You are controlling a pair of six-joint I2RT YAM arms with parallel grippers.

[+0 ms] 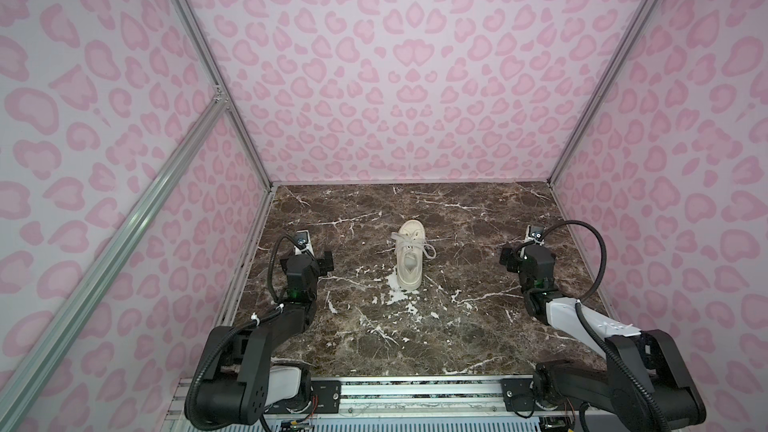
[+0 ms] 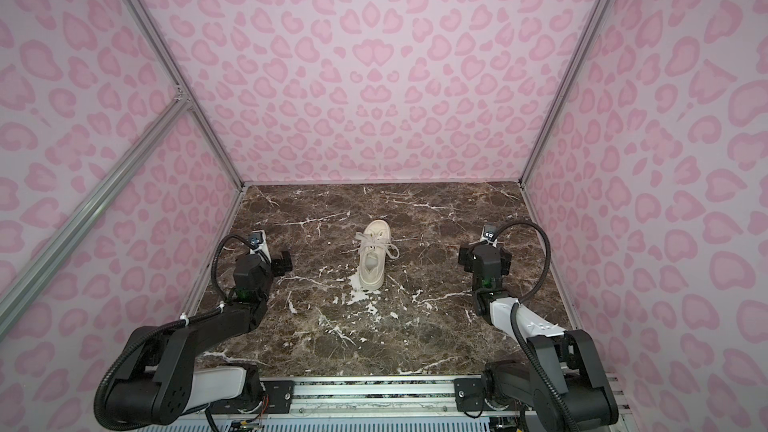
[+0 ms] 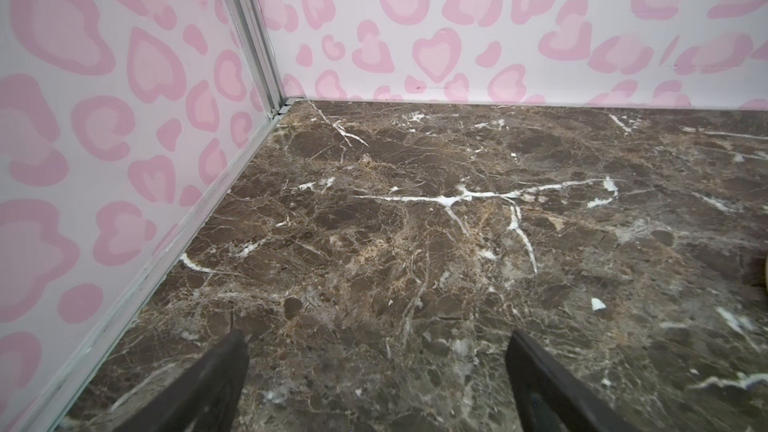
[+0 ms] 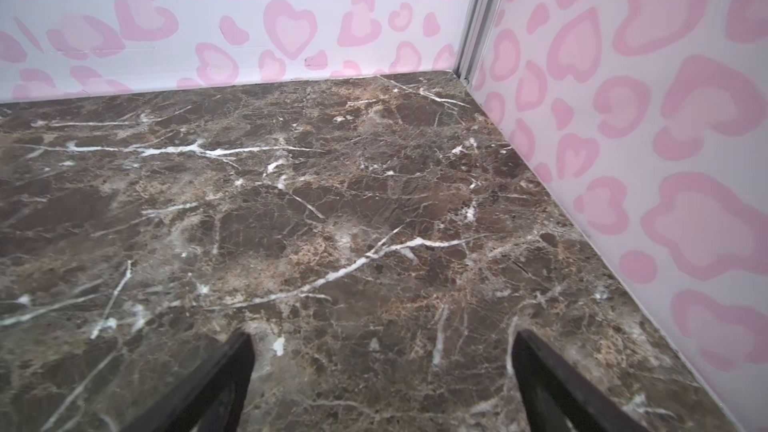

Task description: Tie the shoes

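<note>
Shoe at middle of table, upright on sole, toe toward back wall. Laces crossed over tongue, loop spilling off one side; knotted or not, we cannot tell. We judge shoe light, sole stiff, laces limp and flat: pinch lace near free end, not upper. Left gripper, right gripper: jaws apart, empty, well clear either side of shoe.

Cream sneaker stands upright mid-table, toe away, laces tied.
</note>
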